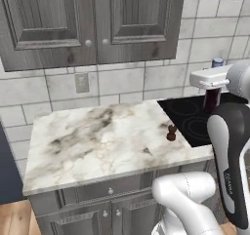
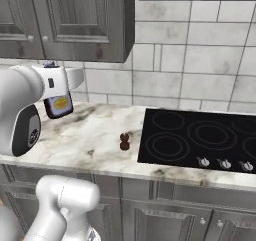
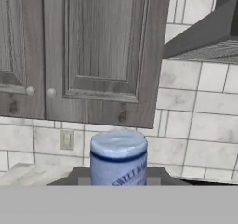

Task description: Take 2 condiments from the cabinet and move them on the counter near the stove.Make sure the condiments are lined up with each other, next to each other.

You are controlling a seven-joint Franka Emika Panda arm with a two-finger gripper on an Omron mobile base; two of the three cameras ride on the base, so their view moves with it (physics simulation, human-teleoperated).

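Bottle (image 2: 58,105) label in right base, cap lettering in hand view.

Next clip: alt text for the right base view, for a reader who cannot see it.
The white arm holds a dark bottle above the marble counter, its fingers shut on it. A small red-brown shaker stands on the counter beside the black stove, under closed grey cabinet doors.

Flat, even rendered light in all views, no clear source direction. Soft faint shadows under the cabinet (image 1: 93,24) and beside the shaker (image 1: 171,132) on the counter (image 1: 97,141). Stove (image 2: 200,135) glass is matte black, no glare. Base views slightly soft, low-res. Hand view blurrier: bottle (image 3: 119,155) cap close to the lens and fuzzy, label text barely legible. No visible edge distortion
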